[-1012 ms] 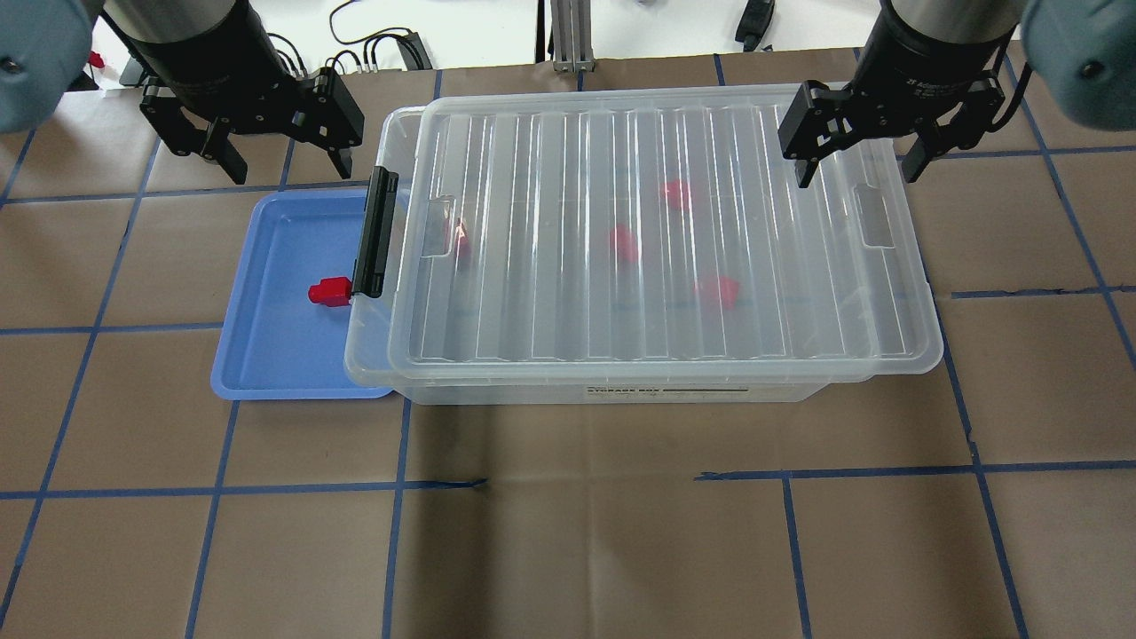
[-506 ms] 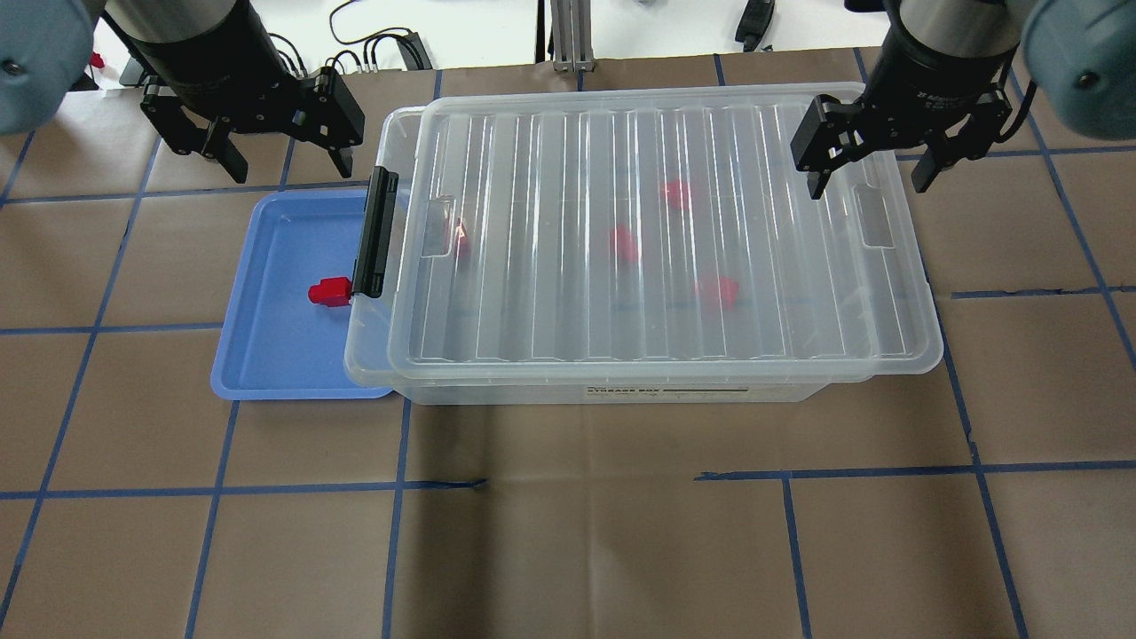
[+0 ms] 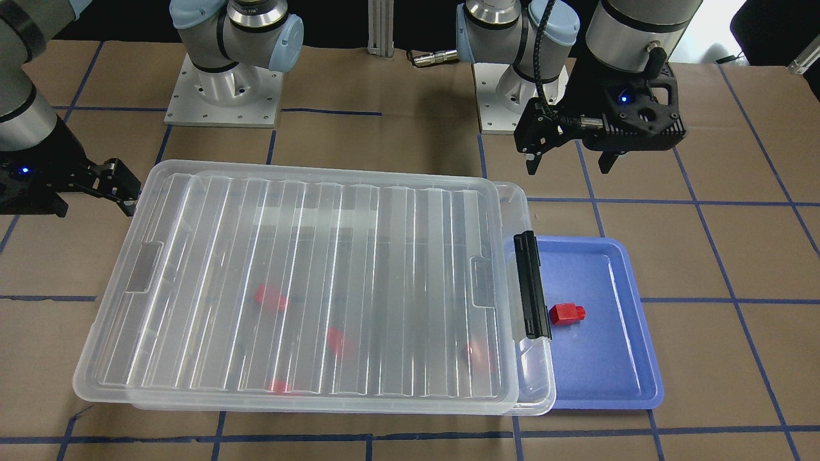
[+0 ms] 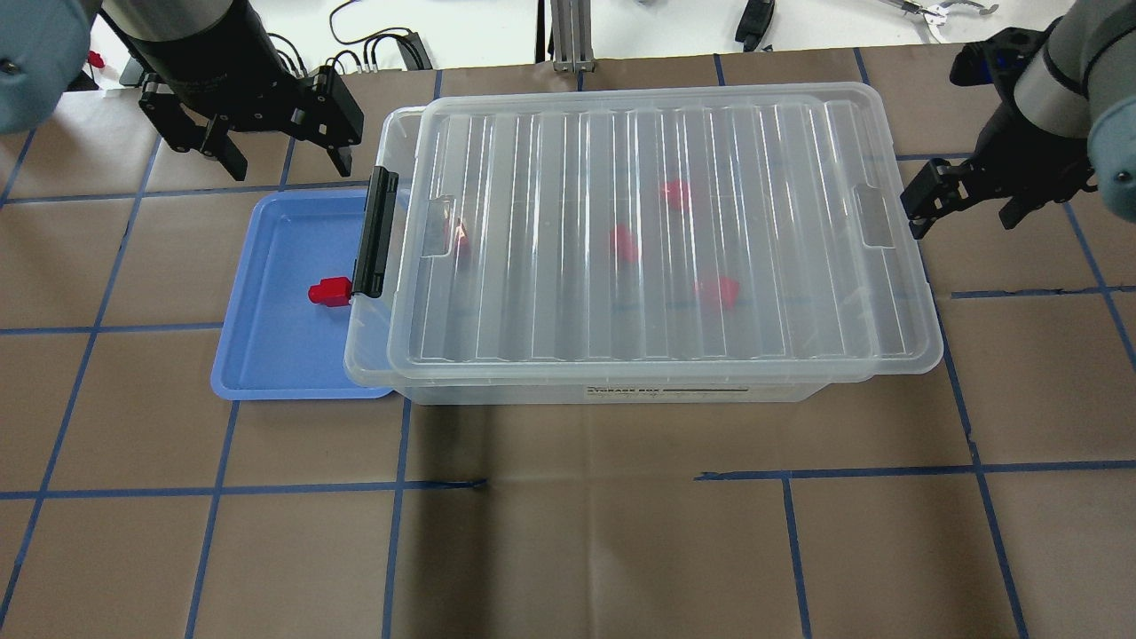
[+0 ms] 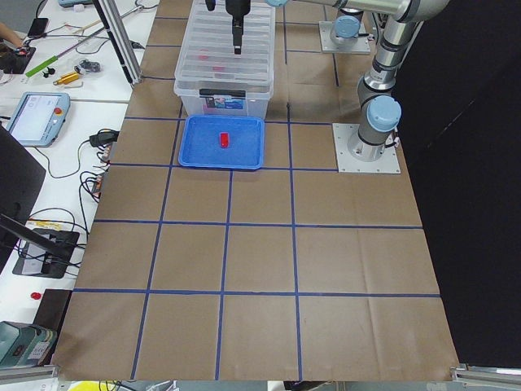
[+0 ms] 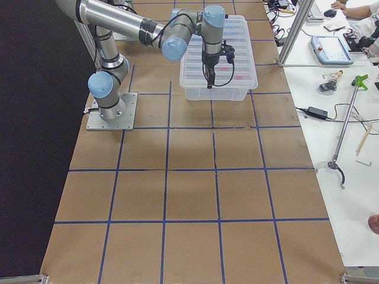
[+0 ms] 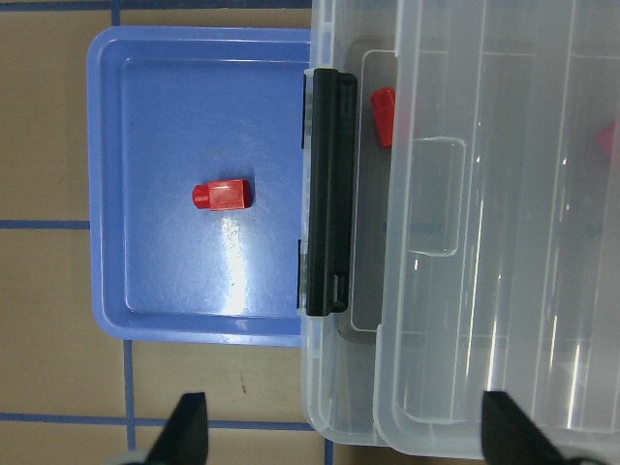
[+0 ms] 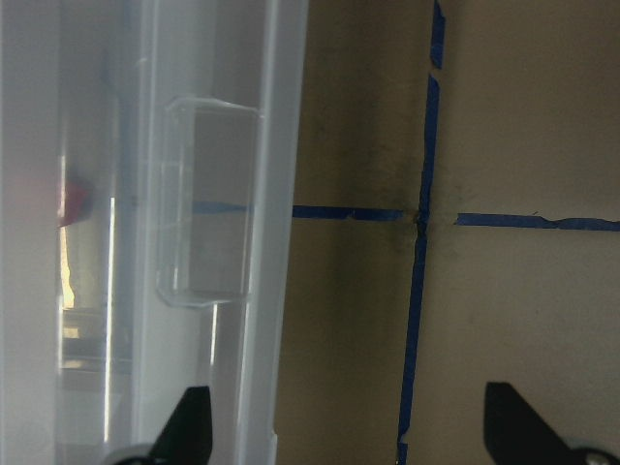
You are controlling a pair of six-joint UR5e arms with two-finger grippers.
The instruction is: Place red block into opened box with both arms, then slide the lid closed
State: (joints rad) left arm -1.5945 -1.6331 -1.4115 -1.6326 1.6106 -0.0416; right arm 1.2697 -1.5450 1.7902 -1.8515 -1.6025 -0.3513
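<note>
The red block (image 4: 330, 291) (image 3: 566, 314) (image 7: 223, 195) lies in a blue tray, right beside the box's black latch bar (image 4: 376, 232). The clear box (image 4: 621, 392) stands mid-table. Its ribbed lid (image 4: 550, 302) (image 3: 320, 256) sits on top, shifted towards the end away from the latch, so a narrow strip stays uncovered at the latch end. My left gripper (image 4: 288, 167) (image 3: 569, 168) (image 7: 349, 431) hangs open and empty above the tray's back edge. At the lid's opposite short end my right gripper (image 4: 963, 220) (image 3: 96, 208) (image 8: 349, 436) is open, just off the box over bare table.
The blue tray (image 4: 266, 355) lies partly under the box's latch end. Several red pieces (image 4: 717, 289) show through the lid inside the box. Both arm bases (image 3: 224, 96) stand behind the box. A bench with cables and tools runs along the table's long side opposite the arm bases.
My right gripper has moved from above the lid's end rightwards off the box and now faces the lid's short edge. The left gripper, box, lid and red block have not moved.
</note>
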